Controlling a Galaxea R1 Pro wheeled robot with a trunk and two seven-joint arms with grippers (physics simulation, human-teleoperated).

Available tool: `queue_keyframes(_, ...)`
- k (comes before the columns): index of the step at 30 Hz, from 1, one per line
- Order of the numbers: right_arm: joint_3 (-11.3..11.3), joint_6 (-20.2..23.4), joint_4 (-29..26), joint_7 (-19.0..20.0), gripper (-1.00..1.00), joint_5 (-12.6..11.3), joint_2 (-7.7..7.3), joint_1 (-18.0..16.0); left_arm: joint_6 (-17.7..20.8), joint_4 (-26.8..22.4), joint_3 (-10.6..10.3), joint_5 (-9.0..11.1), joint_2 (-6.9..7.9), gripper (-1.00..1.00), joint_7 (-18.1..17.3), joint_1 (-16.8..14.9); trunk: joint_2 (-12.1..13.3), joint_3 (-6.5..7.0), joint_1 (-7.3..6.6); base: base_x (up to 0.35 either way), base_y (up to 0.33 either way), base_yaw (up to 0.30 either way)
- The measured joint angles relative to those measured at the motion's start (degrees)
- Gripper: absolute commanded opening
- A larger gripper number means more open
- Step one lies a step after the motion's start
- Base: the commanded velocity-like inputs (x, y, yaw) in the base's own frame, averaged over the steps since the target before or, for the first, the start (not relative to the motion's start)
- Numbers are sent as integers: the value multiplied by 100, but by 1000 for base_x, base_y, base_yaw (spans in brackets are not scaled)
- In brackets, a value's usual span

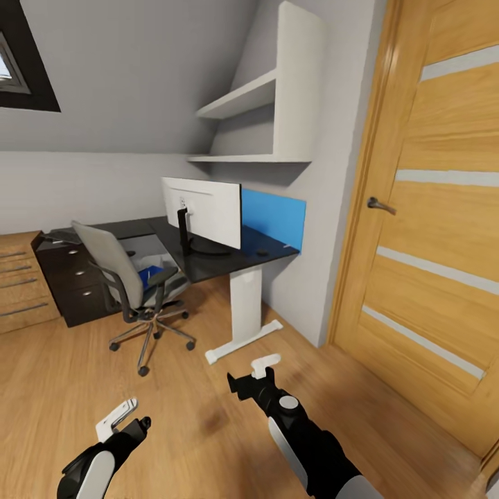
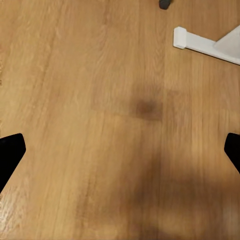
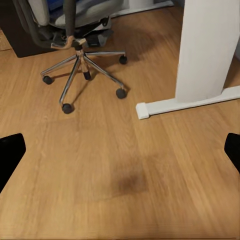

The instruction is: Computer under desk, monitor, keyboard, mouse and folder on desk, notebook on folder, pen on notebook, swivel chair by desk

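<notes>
The desk with its glossy black top and white leg stands ahead against the wall. On it the monitor shows its white back to me. The grey swivel chair sits in front of the desk, its chrome star base on the floor. The blue folder lies on the seat. A small dark mouse-like thing rests on the desktop near the blue panel. My left gripper and right gripper hang open over bare floor, holding nothing.
An oak door with frosted strips is at the right. A light wood dresser and a black drawer unit stand at the left. White shelves hang above the desk. The desk's white foot lies on the wood floor.
</notes>
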Motion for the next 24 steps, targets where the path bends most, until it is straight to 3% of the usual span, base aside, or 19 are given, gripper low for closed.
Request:
queue_keyframes(8,-10,160,-6,-1,100,-10,0,-6,-6,1,-202,-26,-19,100,15,0,-321,-118,176,0,0,244)
queue_keyframes(17,-20,183,-6,-1,100,-35,0,-19,-12,2,-238,-28,-39,100,20,0,-682,-251,374,0,0,252)
queue_keyframes(24,-24,186,0,-5,100,-50,0,-25,-76,2,-242,-27,-62,100,40,0,-963,-368,527,0,0,93)
